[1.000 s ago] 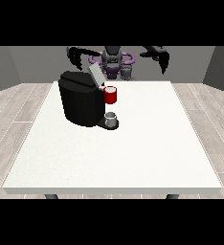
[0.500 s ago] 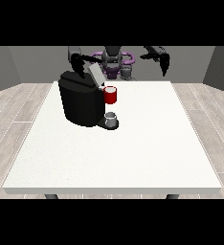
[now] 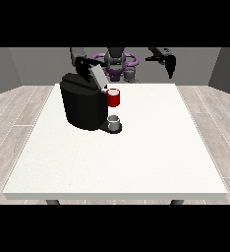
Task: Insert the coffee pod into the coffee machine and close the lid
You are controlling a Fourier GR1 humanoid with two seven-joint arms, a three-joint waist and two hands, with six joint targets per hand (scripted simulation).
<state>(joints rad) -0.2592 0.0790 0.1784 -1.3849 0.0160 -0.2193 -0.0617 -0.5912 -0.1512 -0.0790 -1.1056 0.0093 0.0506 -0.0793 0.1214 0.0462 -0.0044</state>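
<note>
My hand at the view's left (image 3: pixel 82 65) rests at the raised lid (image 3: pixel 98 76) of the black coffee machine (image 3: pixel 82 102) on the white table (image 3: pixel 136 157); I cannot tell how its fingers lie. A red thing at the machine (image 3: pixel 114 97) sits above a grey thing (image 3: pixel 114 121) on its base. My hand at the view's right (image 3: pixel 169 64) hangs above the table's far edge, fingers relaxed and pointing down, holding nothing.

Hand at the view's left (image 3: pixel 82 65) raised; hand at the view's right (image 3: pixel 170 64) raised.

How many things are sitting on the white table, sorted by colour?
Black: 1, the coffee machine
Red: 1, the red thing at the machine
Grey: 1, a grey thing on the machine's base
Total: 3
</note>
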